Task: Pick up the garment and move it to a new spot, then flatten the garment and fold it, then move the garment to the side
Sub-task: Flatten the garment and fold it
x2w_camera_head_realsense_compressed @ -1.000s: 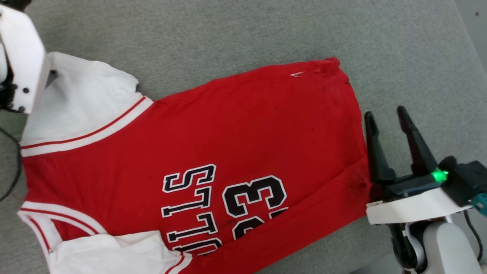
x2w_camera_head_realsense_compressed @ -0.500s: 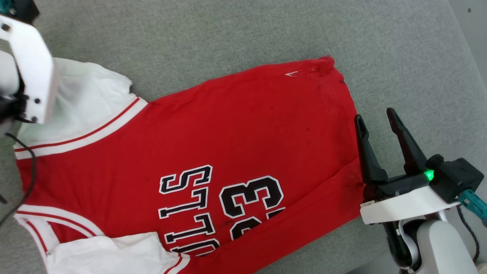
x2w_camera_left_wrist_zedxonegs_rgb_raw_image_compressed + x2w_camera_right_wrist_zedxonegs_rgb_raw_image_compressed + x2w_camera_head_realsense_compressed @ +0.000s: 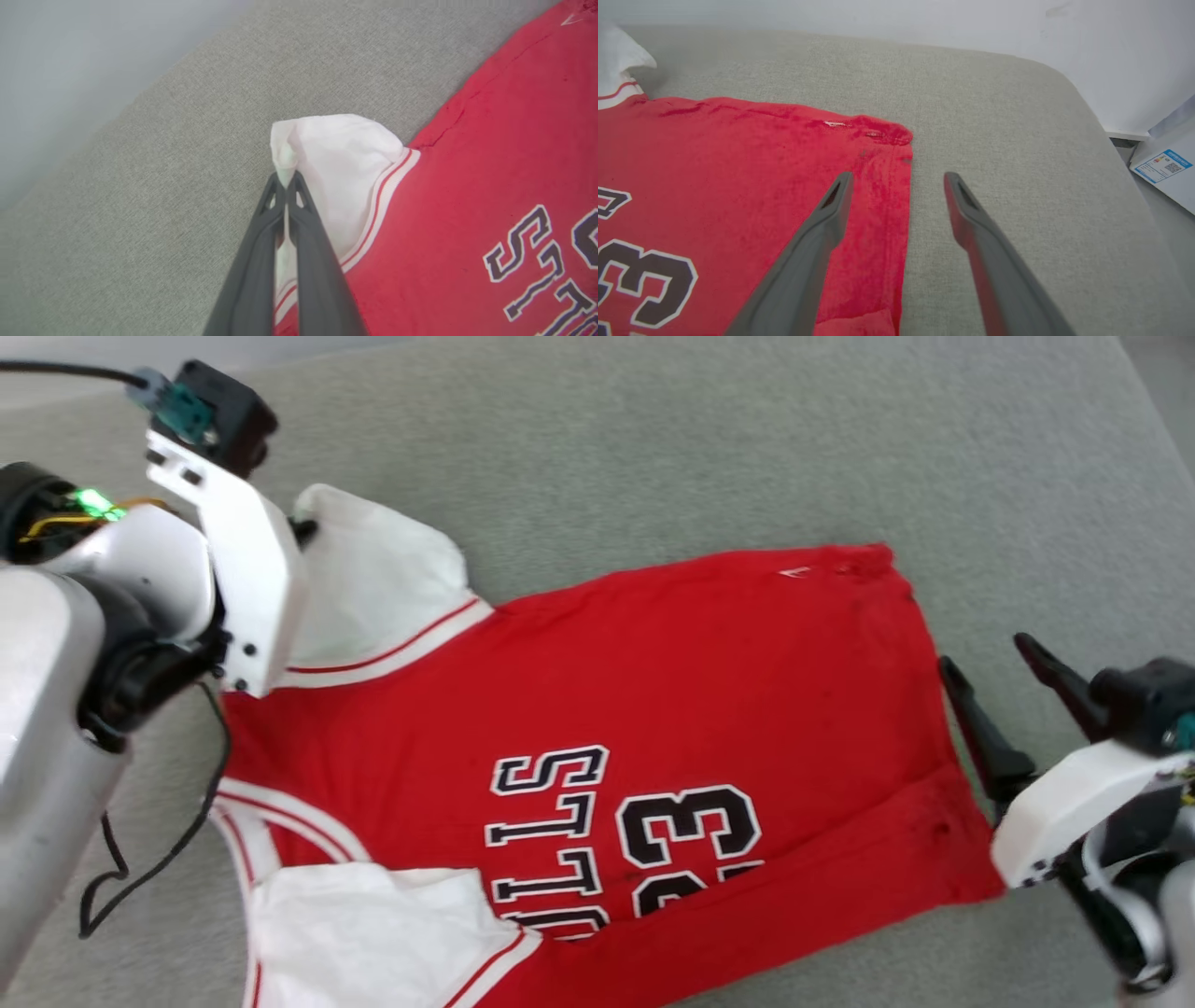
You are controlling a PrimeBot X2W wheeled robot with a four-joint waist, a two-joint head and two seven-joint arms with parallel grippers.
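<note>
The main risk is at the left gripper [image 3: 285,179]. Its jaws are closed on just a small bunched tip of the white sleeve [image 3: 336,154], seen at the center of the left wrist view. I judge that thin cloth held by so little could slide out once weight comes onto it. If the pinch holds, the garment [image 3: 653,691] would hang from 1 sleeve and could twist or bunch.

The right gripper [image 3: 899,176] stands open and holds nothing. In the right wrist view, 1 finger is over the red hem [image 3: 896,154] and the other over the grey cushion [image 3: 653,429]. I cannot tell whether either finger touches. A pull from the left alone would probably drag the shirt and wrinkle it. The loose black cable [image 3: 159,868] at the lower left of the head view could also snag.

The garment lies mostly flat across the middle of the head view, neck toward the left and hem toward the right. It is red with 2 white short sleeves and red-and-white striped trim. Black, white-outlined lettering and the number 23 run sideways. The lower-left sleeve lies over the body, and a crease crosses the lower-right corner. A few small dark specks mark the red cloth.
</note>
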